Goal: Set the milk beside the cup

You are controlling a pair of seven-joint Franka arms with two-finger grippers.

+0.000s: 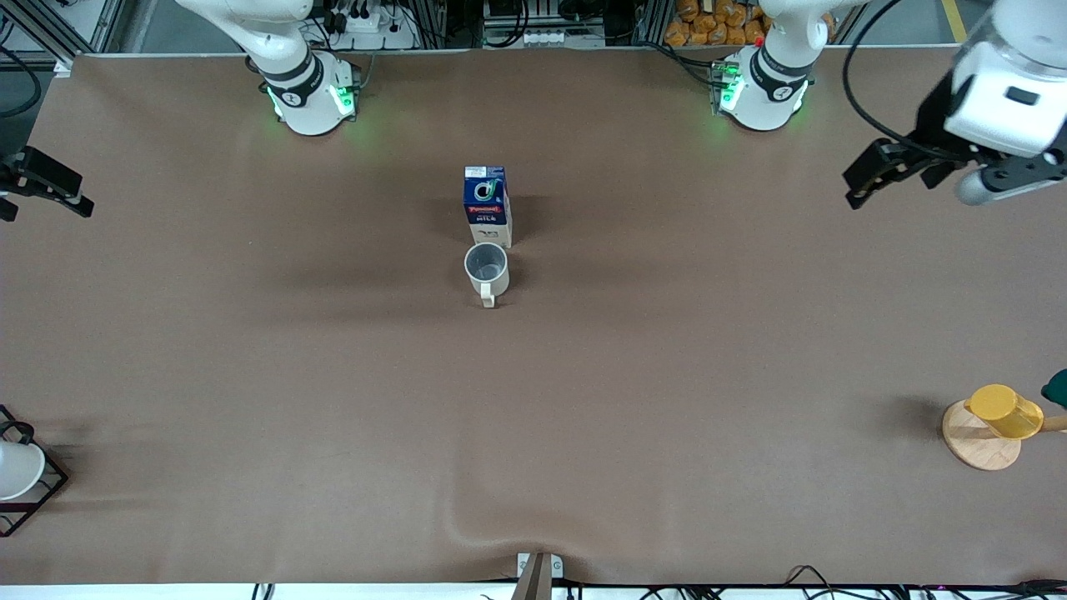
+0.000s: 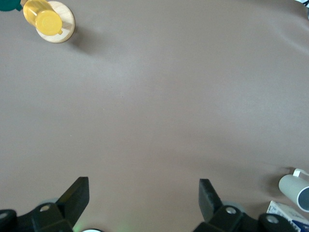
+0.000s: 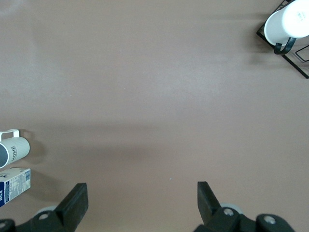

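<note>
The milk (image 1: 487, 204), a small carton with a dark blue top and white lower part, stands upright at the table's middle. The cup (image 1: 486, 268), a cream-white mug with a grey inside, stands right beside it, nearer to the front camera, handle toward that camera. My left gripper (image 1: 879, 173) is open and empty, up over the left arm's end of the table. My right gripper (image 1: 37, 185) is open and empty, over the right arm's end. The left wrist view shows its gripper (image 2: 144, 186), the cup (image 2: 295, 188) and the milk (image 2: 289, 212). The right wrist view shows its gripper (image 3: 142, 191), the cup (image 3: 13, 151) and the milk (image 3: 14, 186).
A yellow cup (image 1: 1004, 411) hangs on a wooden stand with a round base near the left arm's end, beside a dark green thing (image 1: 1057, 387). A white cup in a black wire frame (image 1: 17, 471) stands at the right arm's end, near the front camera.
</note>
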